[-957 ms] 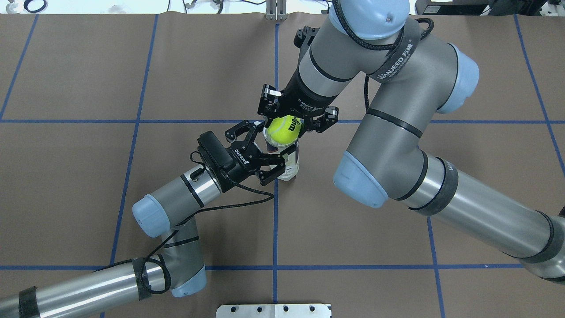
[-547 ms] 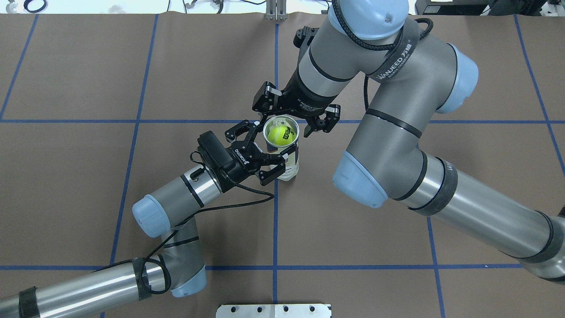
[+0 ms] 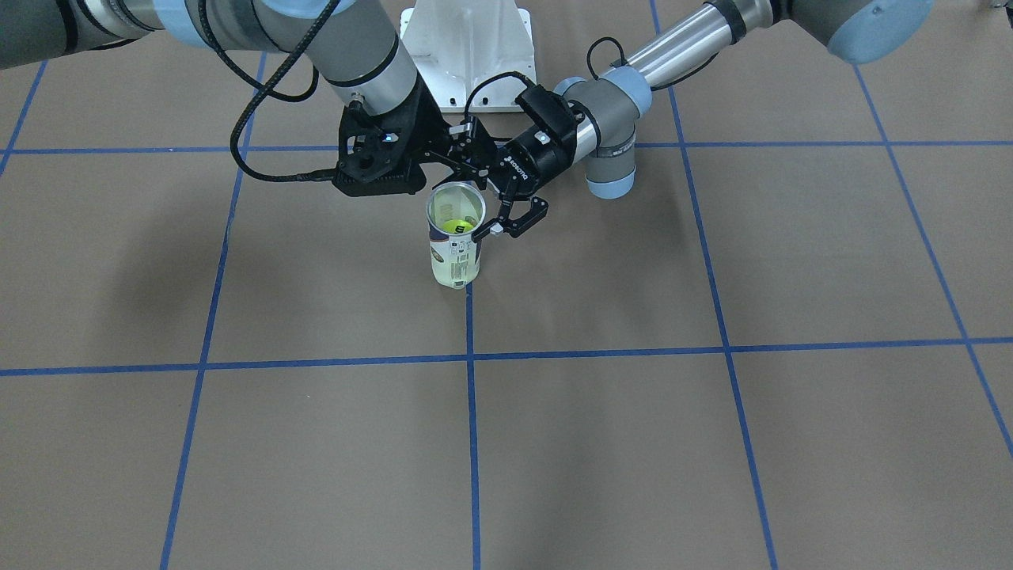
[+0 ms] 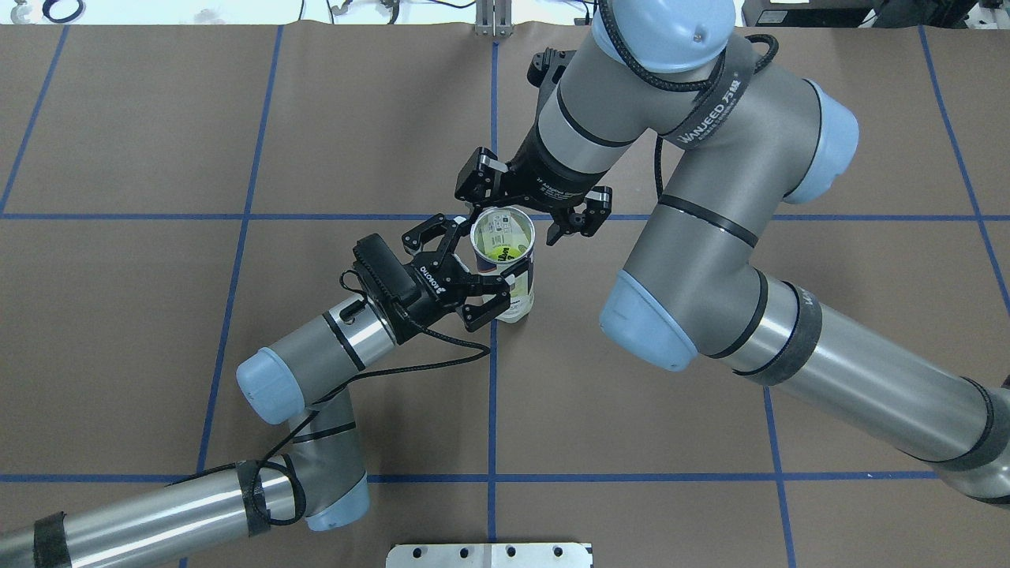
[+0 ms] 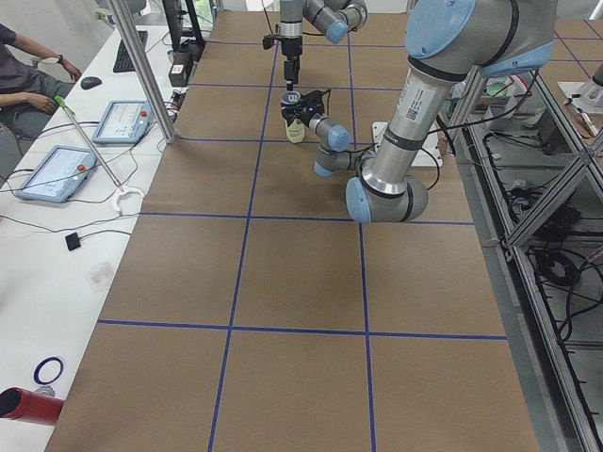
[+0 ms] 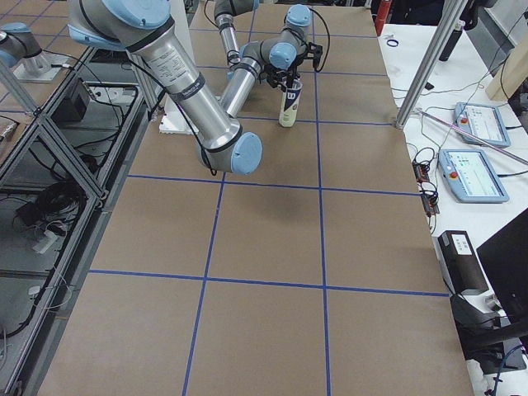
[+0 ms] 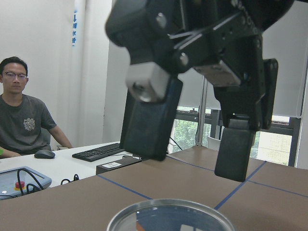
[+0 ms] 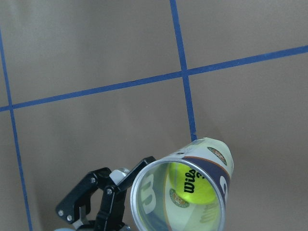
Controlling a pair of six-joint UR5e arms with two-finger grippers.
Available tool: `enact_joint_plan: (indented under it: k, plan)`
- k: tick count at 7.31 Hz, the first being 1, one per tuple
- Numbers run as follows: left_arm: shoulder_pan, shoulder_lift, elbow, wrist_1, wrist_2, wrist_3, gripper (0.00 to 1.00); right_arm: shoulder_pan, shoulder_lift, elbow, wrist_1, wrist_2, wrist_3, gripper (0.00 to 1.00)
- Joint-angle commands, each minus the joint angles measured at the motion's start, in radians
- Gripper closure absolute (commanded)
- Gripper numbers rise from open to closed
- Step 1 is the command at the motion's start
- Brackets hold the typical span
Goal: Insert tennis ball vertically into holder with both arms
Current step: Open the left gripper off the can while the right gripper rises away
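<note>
The holder [image 4: 514, 284], a clear can with a silver rim, stands upright at the table's middle. The yellow tennis ball [image 4: 503, 252] lies deep inside it, seen through the open top. It also shows in the right wrist view [image 8: 193, 186] and the front view [image 3: 454, 227]. My left gripper [image 4: 491, 272] is open around the holder's side from the left. My right gripper [image 4: 517, 211] hangs just above the rim, open and empty. Its two fingers [image 7: 149, 120] show over the rim [image 7: 171, 211] in the left wrist view.
Brown table cover with a blue tape grid. The white pedestal base [image 3: 467, 47] stands behind the holder. A metal plate [image 4: 489, 554] lies at the near edge. An operator [image 5: 24, 75] and tablets [image 5: 52, 174] are on the side bench.
One second ago my right gripper held the ball on the holder's rim. It opened, and the ball dropped down into the holder. The left gripper has not moved.
</note>
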Motion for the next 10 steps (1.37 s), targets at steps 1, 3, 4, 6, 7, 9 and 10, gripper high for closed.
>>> enact_joint_plan:
  k: [1, 3, 4, 6, 7, 9, 10]
  plan:
    - [0.000, 0.000, -0.006, -0.003, 0.000, -0.006, 0.01, 0.025, -0.029, 0.005, 0.026, 0.010, -0.002, 0.01]
    - [0.000, 0.005, -0.030, -0.003, 0.000, -0.006, 0.01, 0.048, -0.035, 0.005, 0.028, 0.013, -0.005, 0.01]
    - [0.000, 0.043, -0.076, -0.003, 0.000, -0.007, 0.01, 0.060, -0.042, 0.005, 0.029, 0.015, -0.014, 0.01]
    - [0.000, 0.148, -0.197, -0.002, -0.003, -0.007, 0.01, 0.105, -0.058, 0.006, 0.028, 0.065, -0.033, 0.01]
    - [0.000, 0.193, -0.247, 0.000, -0.009, -0.006, 0.01, 0.129, -0.077, 0.008, 0.028, 0.072, -0.053, 0.01]
    - [0.000, 0.324, -0.367, 0.008, -0.008, -0.010, 0.01, 0.207, -0.176, 0.032, 0.029, 0.076, -0.178, 0.01]
    - [-0.021, 0.375, -0.375, 0.003, 0.009, -0.018, 0.01, 0.249, -0.216, 0.031, 0.031, 0.076, -0.223, 0.01]
